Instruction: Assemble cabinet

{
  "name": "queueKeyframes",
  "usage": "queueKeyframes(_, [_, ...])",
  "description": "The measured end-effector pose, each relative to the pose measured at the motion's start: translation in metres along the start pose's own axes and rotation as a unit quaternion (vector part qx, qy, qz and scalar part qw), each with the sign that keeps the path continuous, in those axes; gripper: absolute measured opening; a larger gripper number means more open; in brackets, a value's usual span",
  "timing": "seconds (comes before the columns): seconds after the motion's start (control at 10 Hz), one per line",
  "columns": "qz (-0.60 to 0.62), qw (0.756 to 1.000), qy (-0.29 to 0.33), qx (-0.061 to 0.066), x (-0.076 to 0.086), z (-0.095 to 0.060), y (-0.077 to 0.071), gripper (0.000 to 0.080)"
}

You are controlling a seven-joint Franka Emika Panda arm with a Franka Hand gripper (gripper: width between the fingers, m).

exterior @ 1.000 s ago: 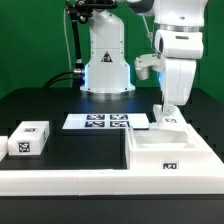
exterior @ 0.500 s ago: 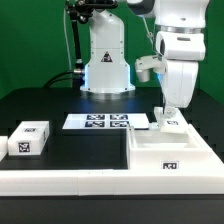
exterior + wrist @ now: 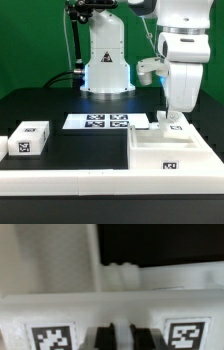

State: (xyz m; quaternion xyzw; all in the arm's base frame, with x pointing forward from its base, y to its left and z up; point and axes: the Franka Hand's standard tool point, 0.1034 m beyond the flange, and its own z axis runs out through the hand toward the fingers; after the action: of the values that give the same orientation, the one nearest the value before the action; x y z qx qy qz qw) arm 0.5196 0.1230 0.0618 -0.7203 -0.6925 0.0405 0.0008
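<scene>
One big white cabinet (image 3: pixel 148 158) is sitting on the black table (image 3: pixel 90 148), at about four o'clock in the exterior view. It is lying like a low open box. A little black-and-white tag (image 3: pixel 170 165) is showing on its front wall.

A small white block (image 3: pixel 173 123) with its own tag is held by the tool at the cabinet's twelve o'clock edge. I cannot tell if it is touching the cabinet or just behind it. The tool (image 3: pixel 171 112) is hanging right over this block and pointing straight down.

In the wrist view the tool (image 3: pixel 118 336) is looking down on blurry white parts. Its two dark fingers (image 3: pixel 104 336) are standing close together, with only a thin pale strip between them. They are pinching the small white block. Two square tags (image 3: pixel 50 338) are showing, one on each side of the fingers.

A second block (image 3: pixel 30 138) is sitting at nine o'clock from the cabinet, well apart from it. The marker board (image 3: pixel 105 122) is lying flat on the table at about eleven o'clock from the cabinet, near the block under the tool. A long low white rail (image 3: pixel 70 182) is running along the table's six o'clock side. The arm's white base (image 3: pixel 105 65) is standing at twelve o'clock, at the back.
</scene>
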Motion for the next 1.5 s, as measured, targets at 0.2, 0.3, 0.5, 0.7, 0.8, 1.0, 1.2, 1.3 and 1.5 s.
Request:
queueKeyframes(0.2, [-0.005, 1.000, 0.003, 0.000, -0.001, -0.001, 0.021, 0.0062])
queueKeyframes(0.3, [-0.005, 1.000, 0.003, 0.001, -0.001, 0.000, 0.020, 0.0062])
queueKeyframes(0.5, [-0.005, 1.000, 0.003, 0.001, -0.001, -0.001, 0.020, 0.0062])
queueKeyframes(0.7, [-0.006, 1.000, 0.003, 0.002, -0.001, 0.000, 0.020, 0.0062])
queueKeyframes(0.8, [-0.005, 1.000, 0.005, 0.002, -0.002, 0.000, 0.025, 0.0062])
queueKeyframes(1.0, [-0.001, 1.000, 0.005, 0.004, 0.001, -0.002, 0.048, 0.0062])
queueKeyframes(1.2, [0.002, 1.000, 0.007, -0.001, 0.000, -0.003, 0.064, 0.0062])
queueKeyframes(1.3, [0.000, 1.000, 0.007, 0.002, 0.000, -0.002, 0.064, 0.0062])
queueKeyframes(1.5, [-0.007, 1.000, 0.008, 0.002, -0.001, -0.001, 0.064, 0.0062])
